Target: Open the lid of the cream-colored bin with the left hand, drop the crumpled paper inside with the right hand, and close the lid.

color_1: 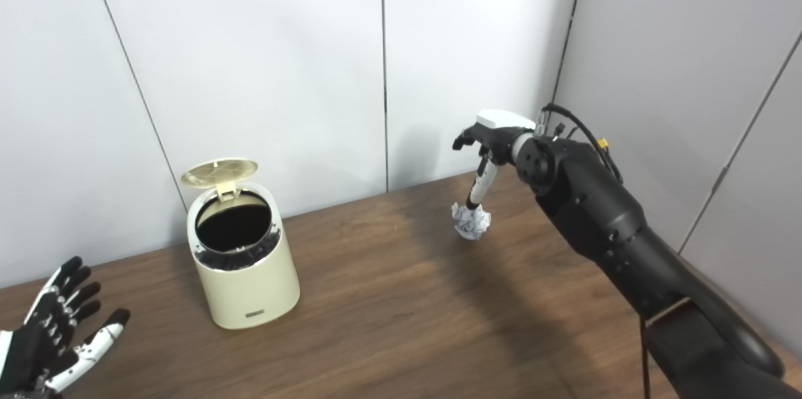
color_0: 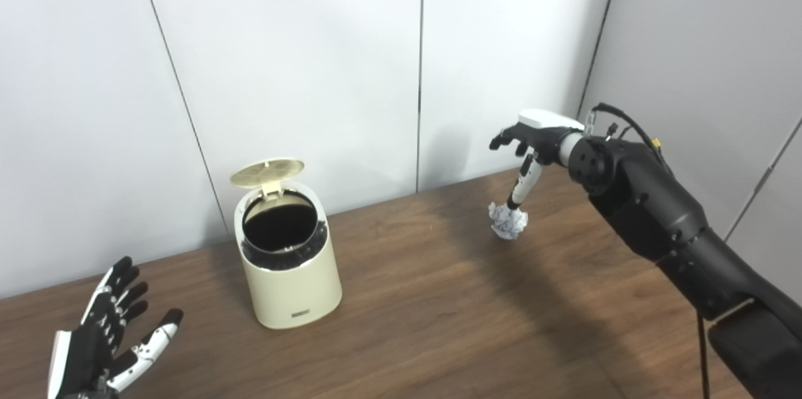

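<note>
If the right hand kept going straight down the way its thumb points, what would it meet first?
The crumpled paper, lying on the table right at the tip of the right hand thumb. Whether the tip already touches it is unclear from these views. The hand looks open, holding nothing.

Bin [color_0: 289, 261] stands left on table [color_0: 438, 324], crumpled paper [color_0: 508, 221] well right

A wooden table [color_0: 407, 324] is seen, brown and grained. Behind it, pale wall panels [color_0: 301, 61] are divided by thin dark seams, and a grey panel [color_0: 702, 42] is set at the right.
</note>
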